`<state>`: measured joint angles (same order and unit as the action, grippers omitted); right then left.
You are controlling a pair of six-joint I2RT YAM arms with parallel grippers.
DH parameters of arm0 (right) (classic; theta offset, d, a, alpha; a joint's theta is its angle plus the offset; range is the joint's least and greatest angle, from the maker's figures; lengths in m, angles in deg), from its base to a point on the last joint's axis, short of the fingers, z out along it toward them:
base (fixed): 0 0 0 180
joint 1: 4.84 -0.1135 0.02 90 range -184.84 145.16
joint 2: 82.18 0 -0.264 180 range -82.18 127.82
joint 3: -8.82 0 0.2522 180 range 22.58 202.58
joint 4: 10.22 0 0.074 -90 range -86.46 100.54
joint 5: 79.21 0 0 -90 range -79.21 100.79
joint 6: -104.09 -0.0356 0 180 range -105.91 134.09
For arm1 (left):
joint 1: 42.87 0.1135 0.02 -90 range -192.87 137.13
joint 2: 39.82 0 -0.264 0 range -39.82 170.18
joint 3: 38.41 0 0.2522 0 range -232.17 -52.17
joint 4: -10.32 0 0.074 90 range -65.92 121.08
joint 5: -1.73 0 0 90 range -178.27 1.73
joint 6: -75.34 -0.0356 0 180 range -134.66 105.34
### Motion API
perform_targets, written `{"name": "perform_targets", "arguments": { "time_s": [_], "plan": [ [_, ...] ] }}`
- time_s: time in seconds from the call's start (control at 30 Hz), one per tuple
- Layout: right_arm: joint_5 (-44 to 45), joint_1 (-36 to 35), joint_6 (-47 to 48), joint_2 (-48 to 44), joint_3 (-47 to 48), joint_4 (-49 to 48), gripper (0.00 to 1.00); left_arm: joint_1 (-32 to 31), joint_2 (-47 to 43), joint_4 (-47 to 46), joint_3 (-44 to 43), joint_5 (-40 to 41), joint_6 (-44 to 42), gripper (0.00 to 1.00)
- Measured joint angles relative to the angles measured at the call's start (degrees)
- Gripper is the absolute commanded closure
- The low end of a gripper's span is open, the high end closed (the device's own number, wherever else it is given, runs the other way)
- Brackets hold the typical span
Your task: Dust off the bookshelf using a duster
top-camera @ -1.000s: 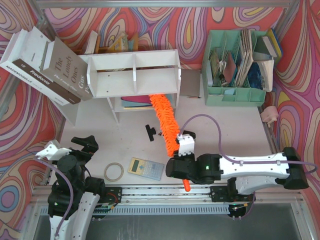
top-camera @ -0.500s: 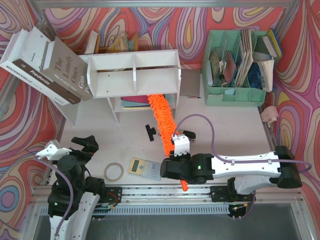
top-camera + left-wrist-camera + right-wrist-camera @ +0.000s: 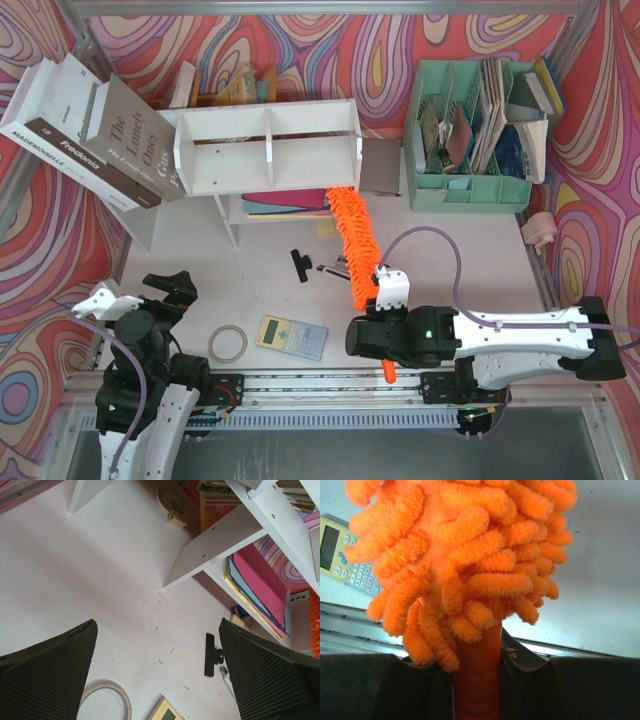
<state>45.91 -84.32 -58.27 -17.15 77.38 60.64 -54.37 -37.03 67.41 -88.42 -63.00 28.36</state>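
The duster [image 3: 355, 245] is being gripped by its thin handle in the right gripper [image 3: 384, 312], whose jaws are being pressed onto the plastic just below the fluff. Its long axis is being pointed away from the jaws toward the bookshelf [image 3: 300, 118], leaning slightly left, and its tip is being rested at the right end of the lower tier, beside the coloured sheets [image 3: 285, 205]. The left gripper [image 3: 165, 290] is being held with its jaws wide apart, well off to the side. The right arm is therefore being judged the one to sweep sideways along the shelf.
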Motion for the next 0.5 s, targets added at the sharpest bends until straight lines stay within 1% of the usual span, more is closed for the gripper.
{"name": "perform_targets", "arguments": {
  "time_s": [0.27,0.5],
  "plan": [
    [-0.3,0.1,0.1,4.3,-0.3,-2.0,1.0,0.0,0.0,0.0,0.0,0.0,0.0,0.02],
    [-3.9,3.0,2.3,2.8,-7.0,-8.3,1.0,0.0,0.0,0.0,0.0,0.0,0.0,0.01]
  ]
}}
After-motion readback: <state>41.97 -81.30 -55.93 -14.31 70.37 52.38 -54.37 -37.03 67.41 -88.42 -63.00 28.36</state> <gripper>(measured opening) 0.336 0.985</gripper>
